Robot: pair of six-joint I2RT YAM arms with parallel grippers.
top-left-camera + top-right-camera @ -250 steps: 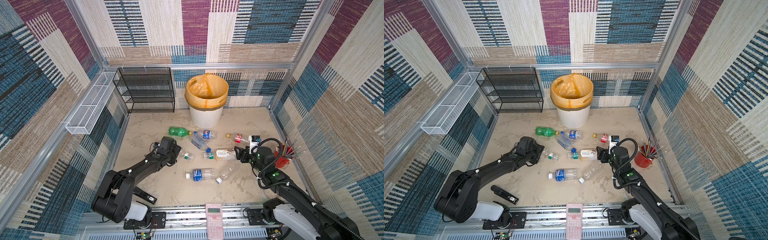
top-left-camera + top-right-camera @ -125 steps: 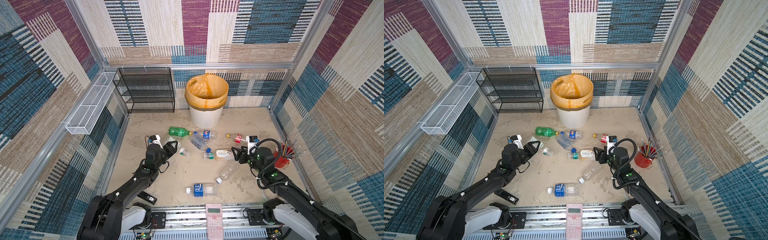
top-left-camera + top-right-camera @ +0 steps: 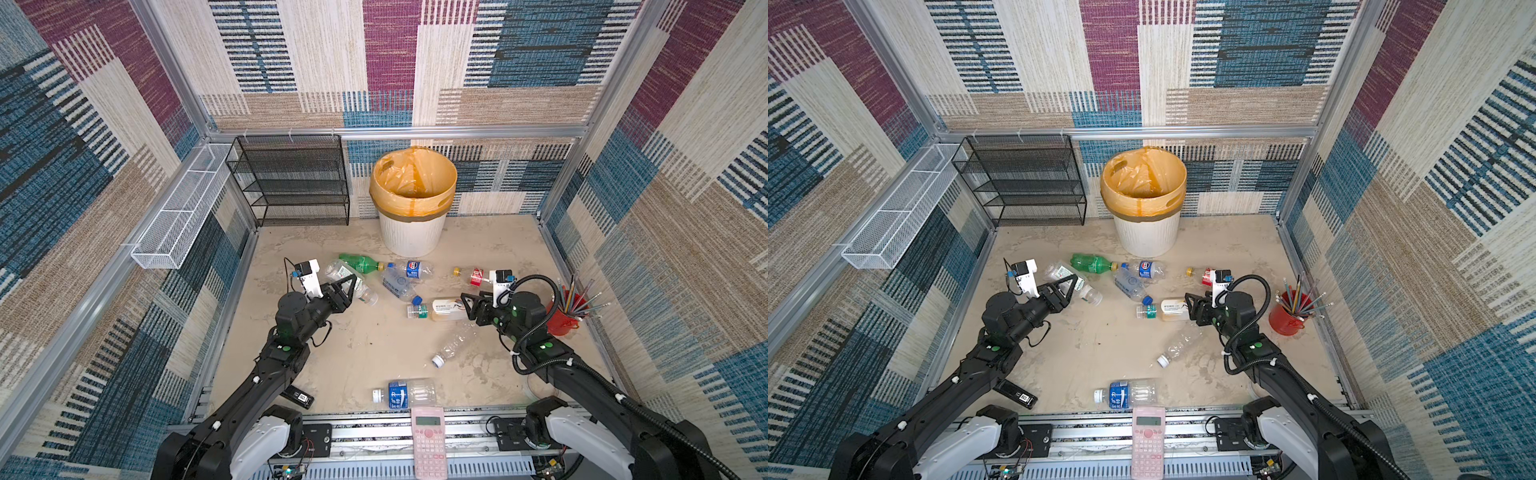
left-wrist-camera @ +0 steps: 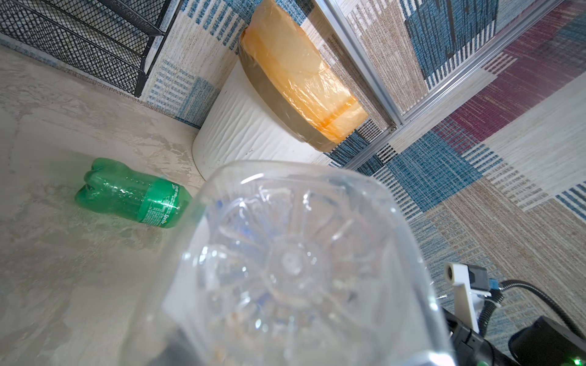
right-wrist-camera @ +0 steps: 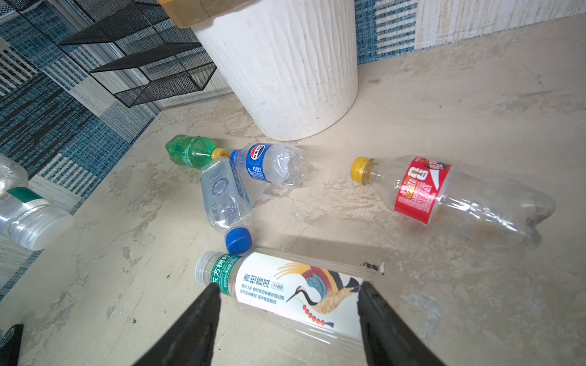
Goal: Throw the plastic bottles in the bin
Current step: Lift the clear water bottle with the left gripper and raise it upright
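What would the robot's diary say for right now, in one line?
left gripper: shut on clear bottle, lifted | right gripper: open just short of crane bottle on table | bin: upright at back

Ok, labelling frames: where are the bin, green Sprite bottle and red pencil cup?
bin (image 3: 411, 237), a top view, ribbed wall
green Sprite bottle (image 4: 160, 206), left wrist view, label
red pencil cup (image 3: 563, 325), a top view, wall

On my beige tabletop (image 3: 365, 345) I see the bin (image 3: 411, 239) and black mesh rack (image 3: 299, 208) standing at the back, plastic bottles (image 3: 405, 392) lying scattered across the middle and front, and a red pencil cup (image 3: 559, 322) at the right.
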